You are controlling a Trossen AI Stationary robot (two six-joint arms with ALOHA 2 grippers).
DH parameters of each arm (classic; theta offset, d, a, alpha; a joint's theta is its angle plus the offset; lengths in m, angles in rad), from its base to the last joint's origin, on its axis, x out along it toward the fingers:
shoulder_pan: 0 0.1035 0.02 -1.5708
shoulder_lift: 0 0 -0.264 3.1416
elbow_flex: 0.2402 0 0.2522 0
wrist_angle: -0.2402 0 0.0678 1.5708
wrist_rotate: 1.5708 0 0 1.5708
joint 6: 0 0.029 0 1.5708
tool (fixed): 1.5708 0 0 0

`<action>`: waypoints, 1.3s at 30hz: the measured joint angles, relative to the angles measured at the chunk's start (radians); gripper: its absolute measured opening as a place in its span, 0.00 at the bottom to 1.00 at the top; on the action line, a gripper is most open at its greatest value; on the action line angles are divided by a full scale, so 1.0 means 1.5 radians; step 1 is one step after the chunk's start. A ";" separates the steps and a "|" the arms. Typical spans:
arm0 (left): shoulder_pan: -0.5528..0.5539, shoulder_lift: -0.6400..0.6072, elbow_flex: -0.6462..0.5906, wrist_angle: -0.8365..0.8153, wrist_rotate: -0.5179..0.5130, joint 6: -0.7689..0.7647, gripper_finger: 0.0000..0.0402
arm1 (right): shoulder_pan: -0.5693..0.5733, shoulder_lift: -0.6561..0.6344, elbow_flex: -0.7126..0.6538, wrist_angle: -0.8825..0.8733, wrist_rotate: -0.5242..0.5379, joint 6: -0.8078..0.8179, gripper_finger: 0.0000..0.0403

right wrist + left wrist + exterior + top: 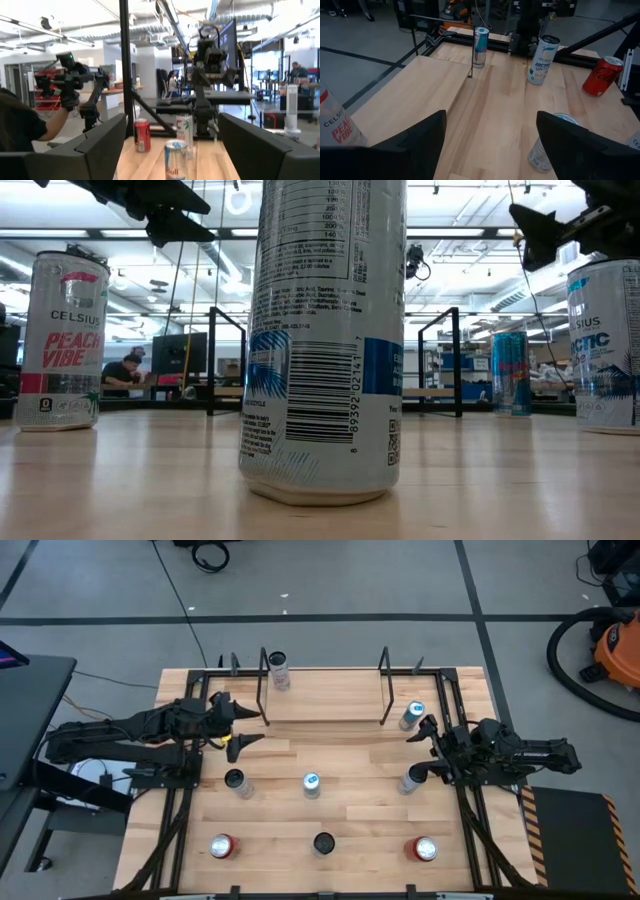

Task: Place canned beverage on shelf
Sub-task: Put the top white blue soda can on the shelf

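The shelf [325,698], a light-wood board in a black rod frame, stands at the table's far middle. One canned beverage [278,670] stands upright on its far left corner, also seen as the Peach Vibe can [335,125]. A Red Bull can [413,716] stands on the table just right of the shelf. My left gripper [245,726] hovers open off the shelf's near left corner, with nothing between its fingers [420,142]. My right gripper [424,750] is open above the table's right side, between the Red Bull can and an Arctic can [412,780], touching neither.
More cans stand upright on the table: one near the left arm [236,782], one in the middle [311,784], red ones at the near left [222,846] and near right [425,850]. A white can with a dark top sits near the front edge. People show in the room beyond.
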 joint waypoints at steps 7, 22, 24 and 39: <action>0.000 0.000 0.000 -0.001 0.000 0.000 0.78 | 0.000 0.000 0.000 0.029 -0.003 0.048 0.81; 0.000 0.000 0.000 -0.001 0.000 0.000 0.78 | 0.000 0.000 0.000 0.077 0.043 0.083 0.81; 0.000 0.000 0.000 -0.001 0.000 0.000 0.78 | 0.000 0.002 0.000 0.069 0.047 0.083 0.81; 0.000 0.000 0.000 -0.005 0.000 0.000 0.78 | 0.000 0.009 0.063 0.020 0.067 0.101 0.81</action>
